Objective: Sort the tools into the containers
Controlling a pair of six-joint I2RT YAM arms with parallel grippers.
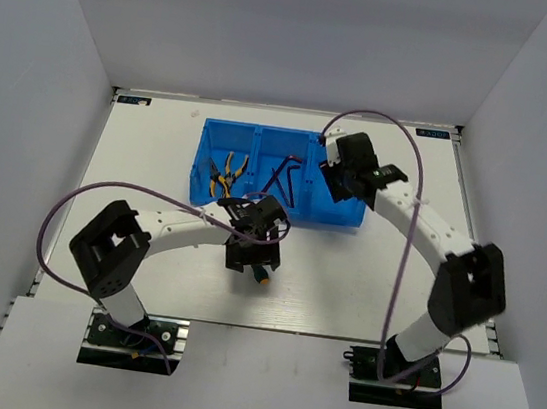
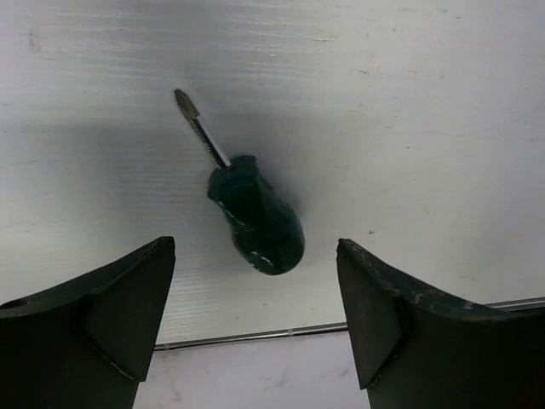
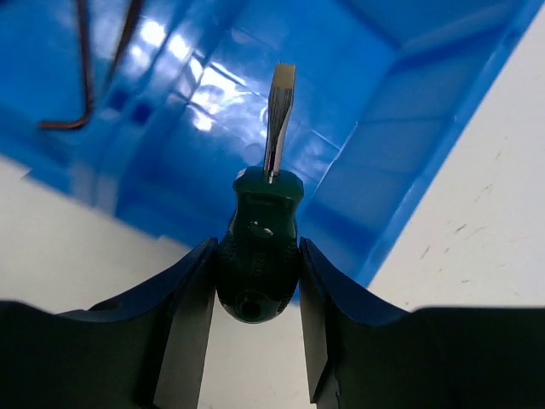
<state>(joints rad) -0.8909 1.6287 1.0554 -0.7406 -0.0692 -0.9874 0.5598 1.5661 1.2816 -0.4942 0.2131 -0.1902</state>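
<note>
A blue bin with three compartments stands at the back of the table. Yellow-handled pliers lie in its left compartment and dark hex keys in the middle one. My right gripper is shut on the handle of a green screwdriver, whose flat blade points into the right compartment; a hex key shows beyond the divider. A second green screwdriver lies on the white table in front of the bin. My left gripper hangs open just above it, a finger on each side, not touching.
The right arm arches over the table's right side to the bin. The left arm reaches across the middle, with a purple cable looping above it. White walls close in the table on three sides.
</note>
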